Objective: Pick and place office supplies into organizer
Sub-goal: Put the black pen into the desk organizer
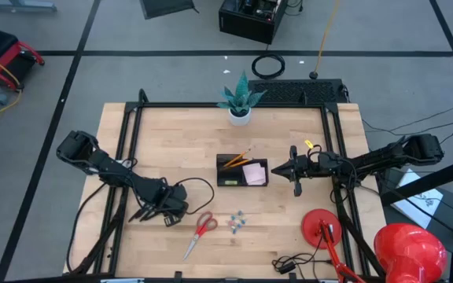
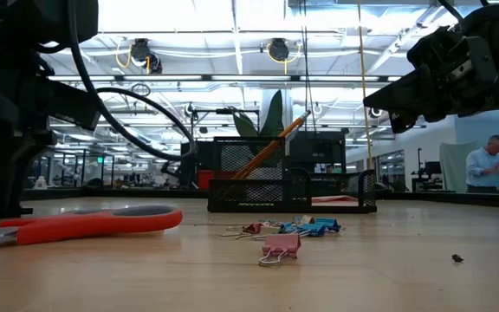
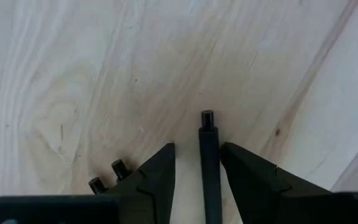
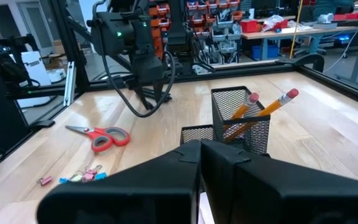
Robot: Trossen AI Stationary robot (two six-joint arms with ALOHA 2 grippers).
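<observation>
You are seeing the left gripper [image 3: 199, 163] lying low over the table [image 1: 171, 141], its fingers [image 3: 160, 177] part open and holding nothing. Near that gripper, toward the table's middle, the red-handled scissors [image 1: 200, 232] are lying flat, and just past them a cluster of small clips [image 1: 237, 222] is sitting loose, pink and blue. Farther off, the black mesh organizer [image 1: 242, 170] is standing mid-table, holding two orange pencils [image 4: 260, 112] leaning in its tall cup and a pink sticky-note pad [image 1: 254, 174] in its low tray. The right gripper [image 1: 272, 169] is hovering just beside the organizer, fingers pressed together.
</observation>
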